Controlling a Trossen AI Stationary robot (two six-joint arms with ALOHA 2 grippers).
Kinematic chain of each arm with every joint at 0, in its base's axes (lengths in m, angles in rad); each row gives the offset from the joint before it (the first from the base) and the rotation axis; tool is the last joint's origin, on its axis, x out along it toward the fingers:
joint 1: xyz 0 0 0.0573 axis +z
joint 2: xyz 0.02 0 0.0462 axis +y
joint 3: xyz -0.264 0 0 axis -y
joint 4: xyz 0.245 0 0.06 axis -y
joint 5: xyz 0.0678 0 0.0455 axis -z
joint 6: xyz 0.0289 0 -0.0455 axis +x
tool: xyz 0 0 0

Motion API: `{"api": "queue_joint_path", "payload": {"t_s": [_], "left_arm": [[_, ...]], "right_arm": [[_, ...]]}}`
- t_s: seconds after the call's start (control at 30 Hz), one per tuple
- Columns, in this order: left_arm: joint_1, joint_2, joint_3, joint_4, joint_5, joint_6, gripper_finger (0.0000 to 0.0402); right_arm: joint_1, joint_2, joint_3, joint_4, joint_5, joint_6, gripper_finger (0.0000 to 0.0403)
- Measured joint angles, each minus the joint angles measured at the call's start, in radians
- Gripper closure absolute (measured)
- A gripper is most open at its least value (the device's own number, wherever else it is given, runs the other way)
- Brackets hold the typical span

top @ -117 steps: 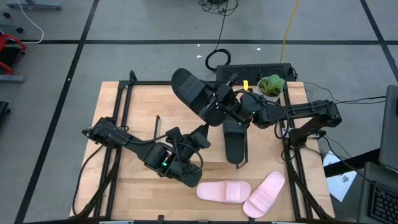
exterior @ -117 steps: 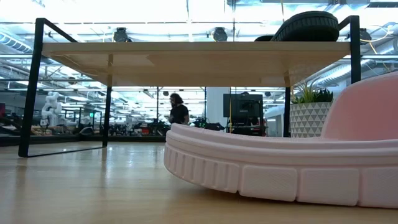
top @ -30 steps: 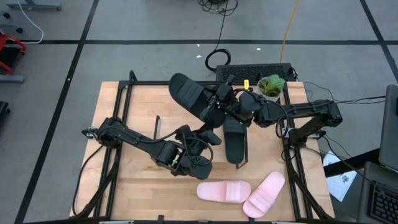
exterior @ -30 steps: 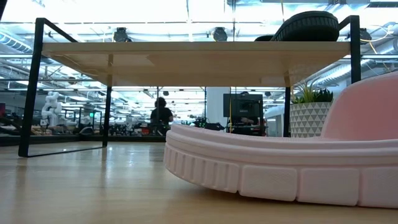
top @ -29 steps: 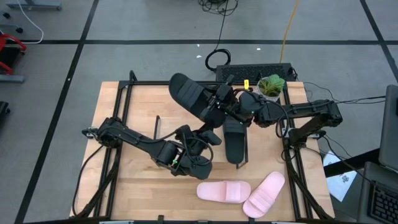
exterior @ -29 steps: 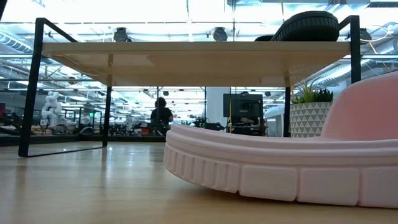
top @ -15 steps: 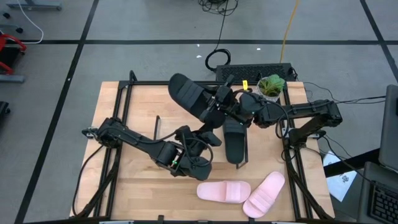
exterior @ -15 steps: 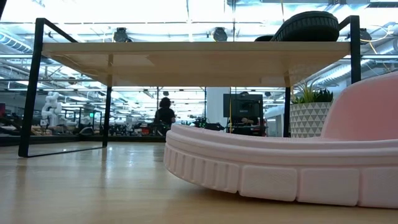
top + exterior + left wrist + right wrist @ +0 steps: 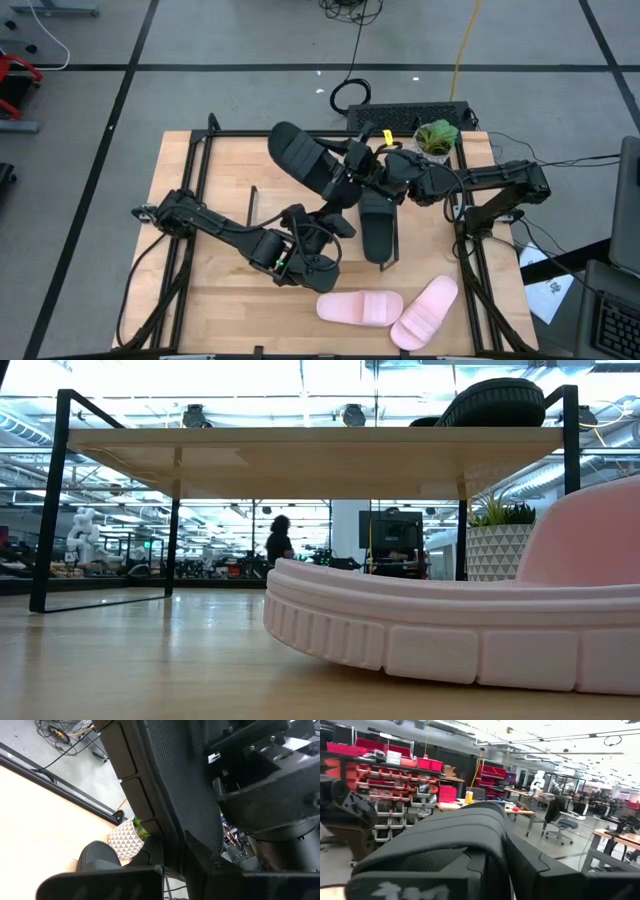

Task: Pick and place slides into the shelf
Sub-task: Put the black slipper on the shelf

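While one black slide (image 9: 304, 158) hangs tilted above the shelf (image 9: 228, 186), near the top centre of the high view, we take the step in hand to be the placing of that slide beside its mate. Our right gripper (image 9: 352, 170) has it by the strap end, and the right wrist view shows the dark strap filling the space between our fingers, so we read it as grasped, though how firmly we cannot tell. Our left gripper (image 9: 335, 217) sits just below the slide's lower end, in the middle of the frame, fingers clenched together; whether they pinch the slide's edge or merely stand close we cannot tell. The second black slide (image 9: 378, 228) lies flat on the shelf board, right of centre. The two pink slides (image 9: 398, 311) rest on the table (image 9: 228, 310) at the lower right, touching at their ends, one of them filling the foreground of the low view.

Next, in our judgement, the raised slide must be levelled and lowered onto bare board left of its mate. After that the pink pair remains.
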Motion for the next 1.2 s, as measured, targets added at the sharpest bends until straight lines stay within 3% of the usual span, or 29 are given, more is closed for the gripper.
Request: {"api": "queue_joint_path", "payload": {"t_s": [0.5,0.83,1.2], "left_arm": [[-0.007,0.000,0.000,-0.022,-0.023,-0.003,0.0384],[-0.044,0.000,0.000,-0.056,-0.124,-0.007,0.0384],[-0.046,0.000,0.002,-0.176,-0.130,-0.103,0.0385]], "right_arm": [[0.011,-0.009,0.000,-0.036,-0.001,0.000,0.0256],[0.013,-0.009,0.000,-0.055,-0.005,-0.056,0.0256],[0.013,-0.021,-0.003,-0.076,-0.006,-0.067,0.0254]]}}
